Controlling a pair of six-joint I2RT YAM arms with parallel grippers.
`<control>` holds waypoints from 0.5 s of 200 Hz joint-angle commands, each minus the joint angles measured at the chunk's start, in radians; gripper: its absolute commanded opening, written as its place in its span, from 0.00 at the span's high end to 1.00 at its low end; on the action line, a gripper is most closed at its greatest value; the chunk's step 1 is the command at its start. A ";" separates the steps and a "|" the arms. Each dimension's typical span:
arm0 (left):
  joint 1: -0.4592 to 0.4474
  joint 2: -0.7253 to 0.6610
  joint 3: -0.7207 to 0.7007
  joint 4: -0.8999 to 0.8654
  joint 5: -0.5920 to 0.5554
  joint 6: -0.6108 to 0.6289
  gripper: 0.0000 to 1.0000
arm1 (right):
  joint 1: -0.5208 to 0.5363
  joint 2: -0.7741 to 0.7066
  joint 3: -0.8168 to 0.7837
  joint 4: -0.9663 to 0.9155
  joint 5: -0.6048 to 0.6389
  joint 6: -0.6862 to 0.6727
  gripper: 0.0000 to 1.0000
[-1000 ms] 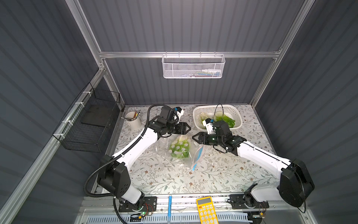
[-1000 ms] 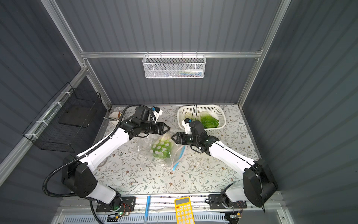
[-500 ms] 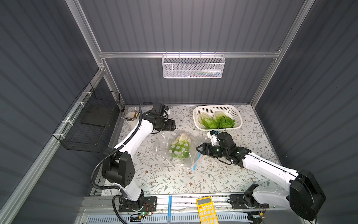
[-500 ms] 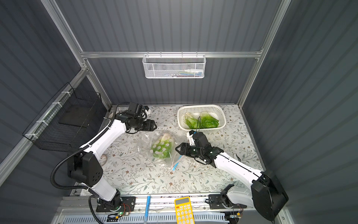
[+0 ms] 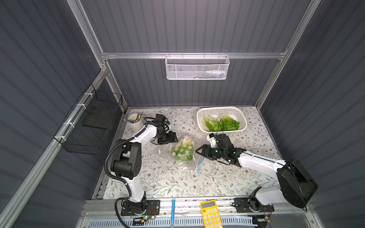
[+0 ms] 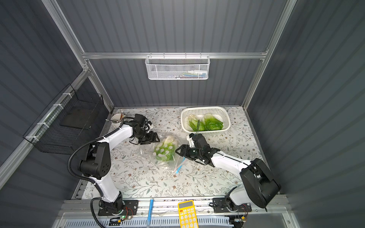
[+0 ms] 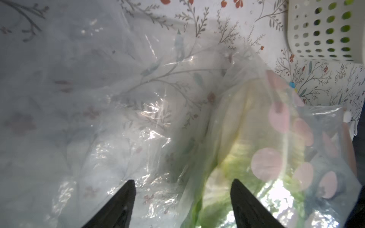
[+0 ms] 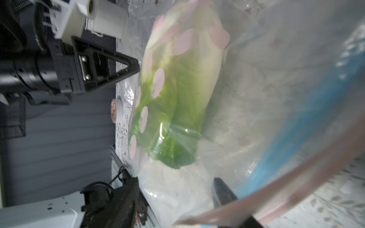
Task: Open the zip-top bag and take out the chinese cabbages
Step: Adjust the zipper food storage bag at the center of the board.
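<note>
Working the feeds from my desk, biggest first. Both white-and-black arms lean in low from opposite sides of the bag, I take it so one can steady it while the other reaches in. White perforated plastic basket [image 5: 222,109] sits at the far right of the table, near enough for a short carry. Two crinkly green, white-stemmed chinese cabbages [image 5: 227,123] lie in it already. Clear zip-top bag with pale dots and a blue zip strip [image 5: 182,158] lies flat mid-table, mouth turned toward the right arm.

Third cabbage [image 5: 185,141] is inside, stem end toward the back wall, so I judge one removal remains. Right gripper [image 8: 176,180]: fingers spread, set at the mouth edge with film and zip rim between them, nothing pinched that I can see. Left gripper [image 7: 181,181]: fingers wide apart, empty, just beside the bag's far-left corner over loose film. Placed to pin it, I'd guess.

Surroundings: dark grey ribbed walls on an aluminium frame box in the cell. Floral-print cloth [image 5: 177,183] covers the table. Black wire basket [image 5: 92,126] hangs on the left wall, white mesh basket [image 5: 197,68] on the back rail. White cup of brushes [image 5: 135,122] stands behind the left arm. Yellow calculator [image 5: 210,214] and blue pen [image 5: 173,209] lie on the front rail.
</note>
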 commanded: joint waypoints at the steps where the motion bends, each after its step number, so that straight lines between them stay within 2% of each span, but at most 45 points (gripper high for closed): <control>1: 0.008 0.019 -0.020 0.024 0.092 -0.025 0.23 | -0.010 -0.003 0.020 0.012 -0.008 0.004 0.60; 40: 0.008 0.029 -0.031 0.063 0.158 -0.044 0.22 | -0.020 -0.008 -0.018 -0.014 0.007 0.009 0.81; 66: 0.008 0.019 -0.047 0.097 0.211 -0.059 0.22 | -0.023 0.000 -0.044 -0.022 0.008 0.014 0.99; 100: 0.008 0.033 -0.067 0.107 0.269 -0.065 0.26 | -0.028 -0.005 -0.072 -0.034 0.028 0.010 1.00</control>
